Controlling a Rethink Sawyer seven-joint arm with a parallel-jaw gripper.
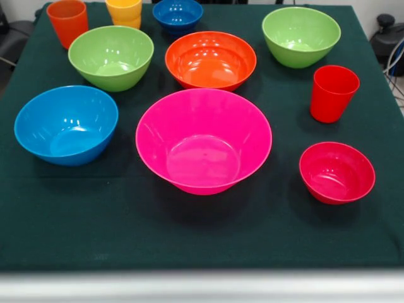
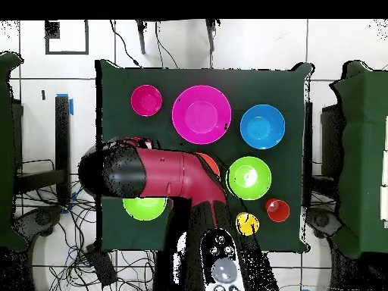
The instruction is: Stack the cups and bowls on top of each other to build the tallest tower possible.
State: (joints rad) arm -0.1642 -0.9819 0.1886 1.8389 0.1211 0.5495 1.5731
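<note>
Overhead view: the arm (image 2: 163, 176) lies across the table's middle; its gripper is hidden, so whether the jaws are open cannot be told. From the pink bowl (image 1: 203, 140), the orange bowl (image 1: 211, 60) sits at twelve o'clock, the red cup (image 1: 333, 93) at two, and the light blue bowl (image 1: 66, 124) at nine, all unstacked.

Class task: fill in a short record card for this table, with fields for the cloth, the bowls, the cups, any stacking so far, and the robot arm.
cloth: dark green, covers the table
bowls: seven, all upright and apart: pink bowl, blue bowl, orange bowl, two green bowls, dark blue bowl, red bowl
cups: red cup, orange cup, yellow cup
stacking: none yet
arm: arm over the table in the overhead view; gripper not seen
</note>
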